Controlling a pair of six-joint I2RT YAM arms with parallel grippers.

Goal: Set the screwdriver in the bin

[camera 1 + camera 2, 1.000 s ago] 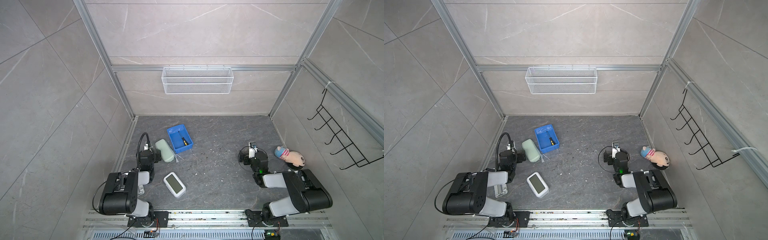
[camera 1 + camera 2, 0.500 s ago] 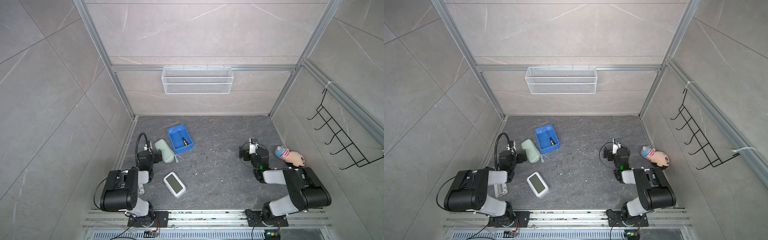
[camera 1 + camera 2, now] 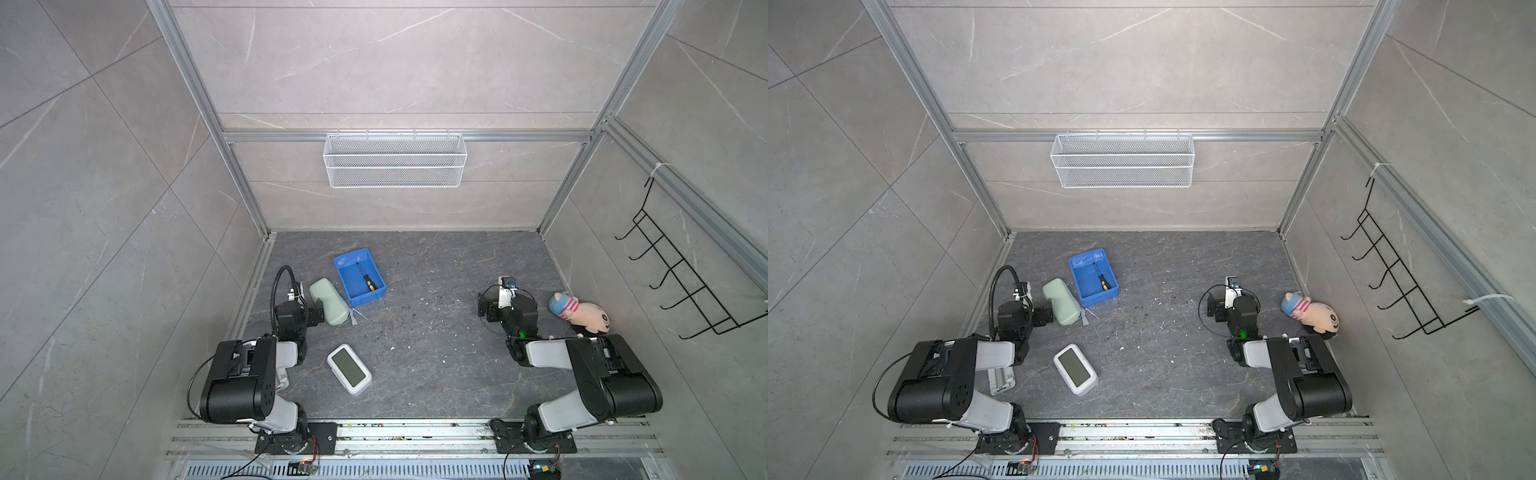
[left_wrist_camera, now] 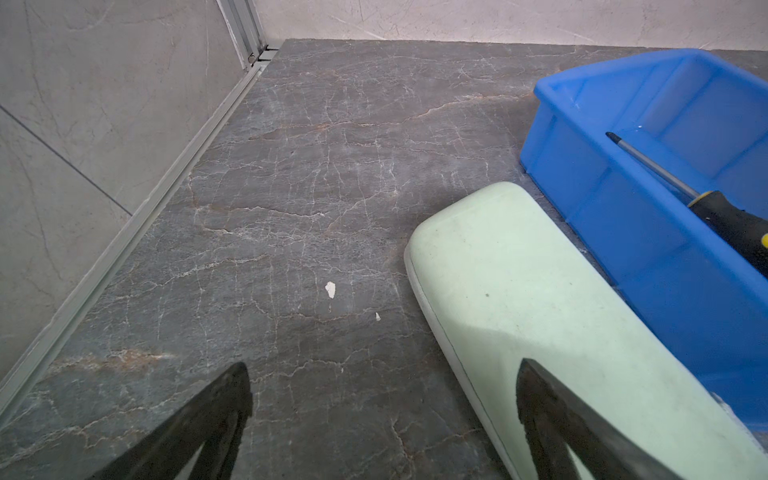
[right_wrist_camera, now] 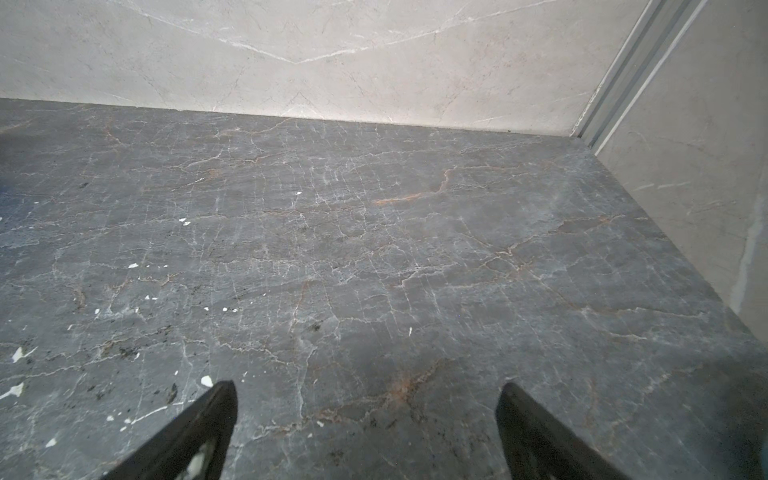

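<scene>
Grey stone counter [image 3: 419, 332]: your screwdriver [image 3: 367, 279] lies inside the blue bin [image 3: 352, 283] at eleven o'clock; your left claw [image 4: 382, 370] and right claw [image 5: 365, 388] gape apart, holding nothing.

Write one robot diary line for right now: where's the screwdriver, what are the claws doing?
screwdriver: lying in bin | left gripper: open, empty | right gripper: open, empty | task: looks done

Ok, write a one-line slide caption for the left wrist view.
Left wrist view: open left gripper beside a pale green case, with the screwdriver lying inside the blue bin.
</scene>
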